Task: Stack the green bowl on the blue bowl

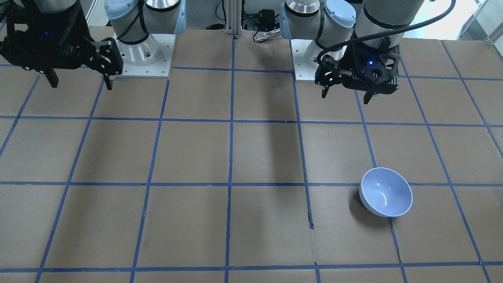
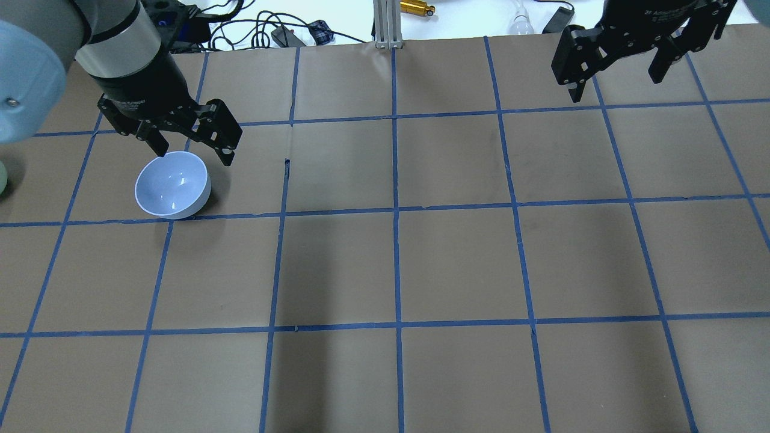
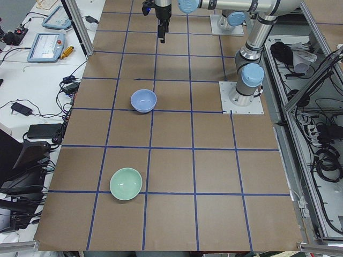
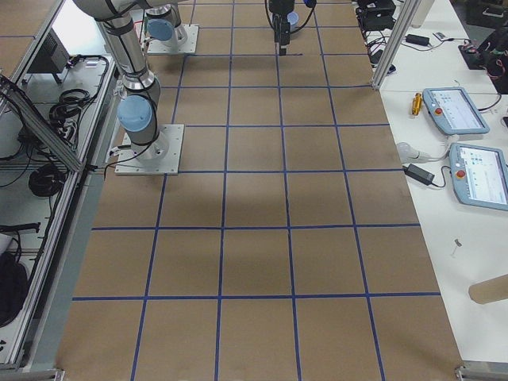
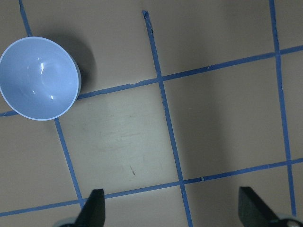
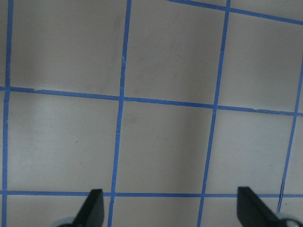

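The green bowl (image 3: pixel 126 183) sits upright and untouched on the surface (image 2: pixel 457 264), out toward the robot's left end, so I judge the task to be at its very start, with the pick not yet begun. It lies well apart from the blue bowl (image 2: pixel 172 192), which also stands upright and empty on a taped grid line, nearer the middle. In the overhead view only a pale sliver at the left edge seems to be the green bowl, so its exact spot is best read from the left side view. The left hand (image 2: pixel 192 150) hangs raised near the blue bowl, off to one side of it rather than over it, with its fingers spread wide and nothing between them. The right hand (image 2: pixel 615 84) is wide too, empty, and far across the surface. The next move calls for the left hand to travel outward to the green bowl, come down over its rim and close on the wall.
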Available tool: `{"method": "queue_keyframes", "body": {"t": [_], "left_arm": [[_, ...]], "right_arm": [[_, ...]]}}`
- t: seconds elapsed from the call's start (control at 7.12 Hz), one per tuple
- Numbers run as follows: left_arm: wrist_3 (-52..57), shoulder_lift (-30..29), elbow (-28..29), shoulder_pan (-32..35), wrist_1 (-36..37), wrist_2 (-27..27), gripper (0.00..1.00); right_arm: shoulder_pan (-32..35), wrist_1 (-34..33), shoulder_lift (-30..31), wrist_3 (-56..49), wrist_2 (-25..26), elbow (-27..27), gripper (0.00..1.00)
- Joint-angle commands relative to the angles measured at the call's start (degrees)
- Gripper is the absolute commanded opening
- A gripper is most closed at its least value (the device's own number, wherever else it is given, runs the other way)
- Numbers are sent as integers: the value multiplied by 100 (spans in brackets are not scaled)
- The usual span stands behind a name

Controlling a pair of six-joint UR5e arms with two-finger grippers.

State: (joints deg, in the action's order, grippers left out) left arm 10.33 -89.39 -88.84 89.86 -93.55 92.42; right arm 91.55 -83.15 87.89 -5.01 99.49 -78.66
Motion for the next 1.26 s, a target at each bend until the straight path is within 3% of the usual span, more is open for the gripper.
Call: {"method": "queue_keyframes", "body": {"t": [0.0, 1.12], "left_arm": [[4, 27, -37, -47, -22, 4, 100], [3, -34, -46, -47, 47, -4, 100]], "right_arm": [[3, 0, 0, 0, 0, 0, 100], [-6, 0, 0, 0, 0, 0, 100]]}}
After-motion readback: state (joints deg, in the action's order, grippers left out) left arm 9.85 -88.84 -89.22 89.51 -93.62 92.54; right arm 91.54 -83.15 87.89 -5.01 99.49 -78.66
